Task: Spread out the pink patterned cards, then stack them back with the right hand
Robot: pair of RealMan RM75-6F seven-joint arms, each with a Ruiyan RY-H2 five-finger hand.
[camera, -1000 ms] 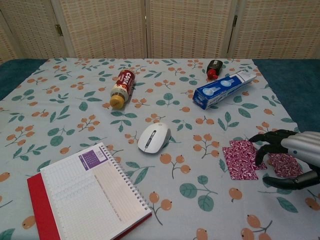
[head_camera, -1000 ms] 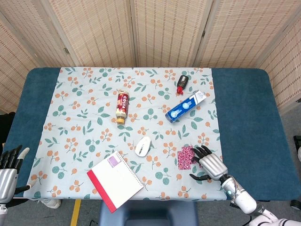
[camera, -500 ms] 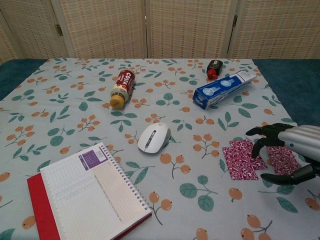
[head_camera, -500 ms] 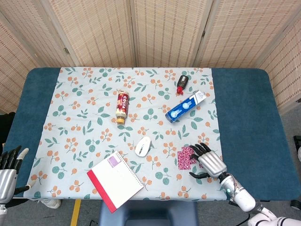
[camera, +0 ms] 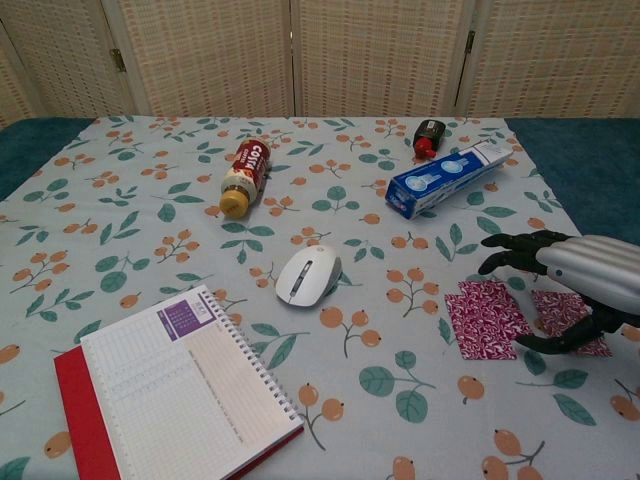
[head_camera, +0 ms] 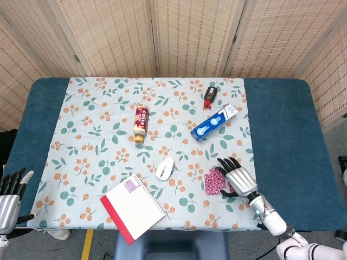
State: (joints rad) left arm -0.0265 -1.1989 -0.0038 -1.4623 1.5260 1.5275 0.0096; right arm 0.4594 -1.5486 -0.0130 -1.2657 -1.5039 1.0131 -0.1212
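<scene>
Can't see much of the second pink card (camera: 566,318), mostly tucked under the right robot hand (camera: 572,285); other pink card (camera: 485,318) lying flat on the counter (camera: 150,200) just beside it. Fingers spread, palm down, resting on the counter, gripping nothing. Left robot hand (head_camera: 10,196) cut off at frame edge, fingers apart.

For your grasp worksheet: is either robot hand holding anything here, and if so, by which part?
Nothing is held. The right hand rests with fingers spread among the pink patterned cards, and the left hand sits empty at the table edge.
</scene>
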